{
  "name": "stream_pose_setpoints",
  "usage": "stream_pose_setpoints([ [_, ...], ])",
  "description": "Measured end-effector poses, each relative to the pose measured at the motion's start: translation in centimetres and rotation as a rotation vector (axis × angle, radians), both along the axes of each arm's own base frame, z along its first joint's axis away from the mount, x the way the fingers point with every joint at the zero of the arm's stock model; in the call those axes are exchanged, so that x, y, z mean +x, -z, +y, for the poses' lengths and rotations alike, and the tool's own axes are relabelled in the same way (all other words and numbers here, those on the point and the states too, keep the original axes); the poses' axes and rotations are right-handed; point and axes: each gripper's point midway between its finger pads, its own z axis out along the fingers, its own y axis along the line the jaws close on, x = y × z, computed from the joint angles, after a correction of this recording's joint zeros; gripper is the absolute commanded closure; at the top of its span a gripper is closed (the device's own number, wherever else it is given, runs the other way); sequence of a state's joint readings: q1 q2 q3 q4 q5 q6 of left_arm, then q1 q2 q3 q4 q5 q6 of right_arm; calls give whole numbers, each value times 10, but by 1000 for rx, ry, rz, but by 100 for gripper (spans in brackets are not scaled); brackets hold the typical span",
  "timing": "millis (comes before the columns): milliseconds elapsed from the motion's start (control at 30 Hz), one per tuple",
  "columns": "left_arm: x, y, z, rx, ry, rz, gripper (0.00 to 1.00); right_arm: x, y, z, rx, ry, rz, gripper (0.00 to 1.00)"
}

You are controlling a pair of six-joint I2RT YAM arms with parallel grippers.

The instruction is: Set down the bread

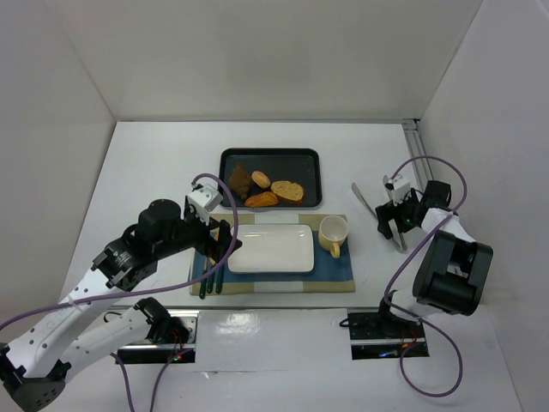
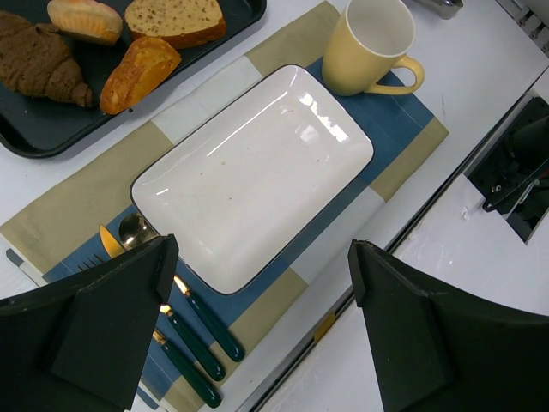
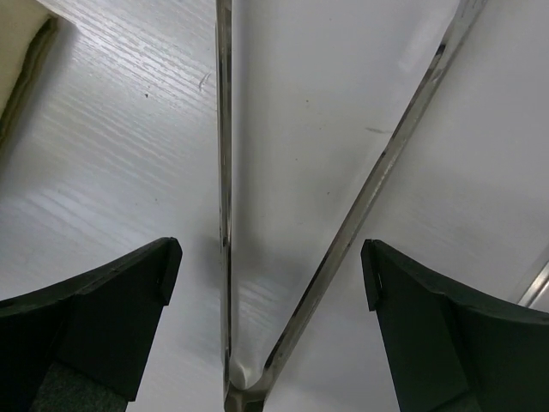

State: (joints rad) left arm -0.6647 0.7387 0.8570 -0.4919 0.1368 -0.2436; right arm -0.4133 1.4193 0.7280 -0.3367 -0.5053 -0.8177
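Several pieces of bread lie on a black tray (image 1: 310, 161): a dark croissant (image 1: 239, 180), a small roll (image 1: 261, 179), a seeded slice (image 1: 288, 190) and an orange piece (image 1: 262, 199). They also show in the left wrist view: the croissant (image 2: 39, 64), the roll (image 2: 86, 19), the slice (image 2: 176, 19) and the orange piece (image 2: 141, 70). An empty white plate (image 1: 271, 248) (image 2: 257, 172) sits on a placemat. My left gripper (image 1: 225, 242) (image 2: 262, 335) is open and empty above the plate's near-left edge. My right gripper (image 1: 395, 223) (image 3: 270, 283) is open, straddling metal tongs (image 1: 367, 202) (image 3: 225, 172) on the table without touching them.
A yellow mug (image 1: 333, 234) (image 2: 369, 47) stands right of the plate on the blue-and-beige placemat (image 1: 339, 273). Green-handled cutlery (image 1: 208, 273) (image 2: 184, 326) lies left of the plate. White walls close in the table on three sides.
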Motion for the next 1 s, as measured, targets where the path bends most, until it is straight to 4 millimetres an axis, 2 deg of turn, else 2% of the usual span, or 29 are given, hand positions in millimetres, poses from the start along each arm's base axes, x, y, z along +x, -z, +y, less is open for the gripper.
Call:
stream_pose_setpoints([
  [300,0,1,0,4,0,5,0,1,28,-2,14,-6,59,0],
  [433,0,1,0,4,0,5,0,4,29,-2,15,-7,47,8],
  [467,0,1,0,4,0,5,0,5,29,-2,17,-9,44,12],
  [500,0,1,0,4,0,5,0,7,29,-2,19,-10,39,22],
  [600,0,1,0,4,0,5,0,11,29,-2,25,-16,26,44],
  [633,1,1,0,4,0,4,0,12,29,-2,27,-17,23,56],
  [733,1,1,0,4,0,4,0,15,29,-2,31,-21,16,69],
  [767,1,1,0,3,0,4,0,16,29,-2,32,-21,15,78],
  [833,1,1,0,4,-1,4,0,17,28,-3,37,-19,19,89],
  [867,1,1,0,4,-1,4,0,17,28,-3,40,-20,21,100],
  [1000,1,1,0,5,-3,4,0,13,24,-3,56,-14,41,100],
])
